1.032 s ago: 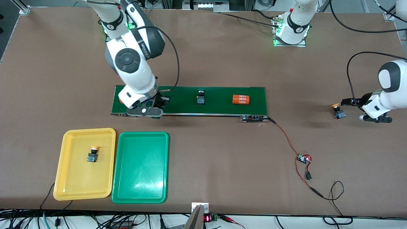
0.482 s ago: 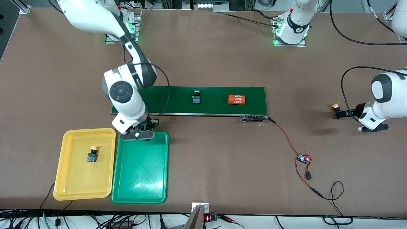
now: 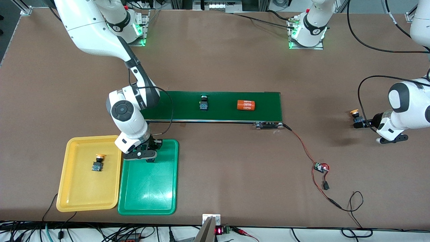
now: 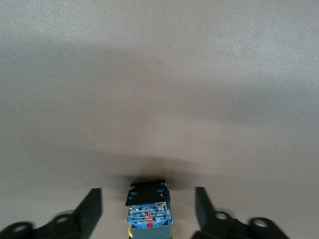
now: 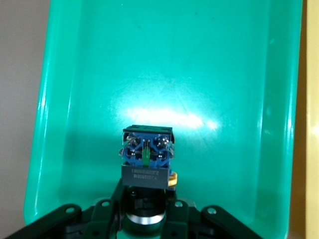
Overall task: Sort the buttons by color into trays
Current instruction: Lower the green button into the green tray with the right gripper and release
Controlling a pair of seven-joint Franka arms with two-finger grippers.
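Right end effector over green tray, at its conveyor-side end, fingers clamped on button; cap colour not discernible. Left end effector low over bare bench at left arm's end, fingers spread wide, straddling yellow button without contact. Second yellow button lies in yellow tray. Green button and orange cylinder lie on belt, well apart.

Green tray & yellow tray, near the table's front corner at the right arm's end, look like smooth glossy plastic w/ glare; table brown, matt.
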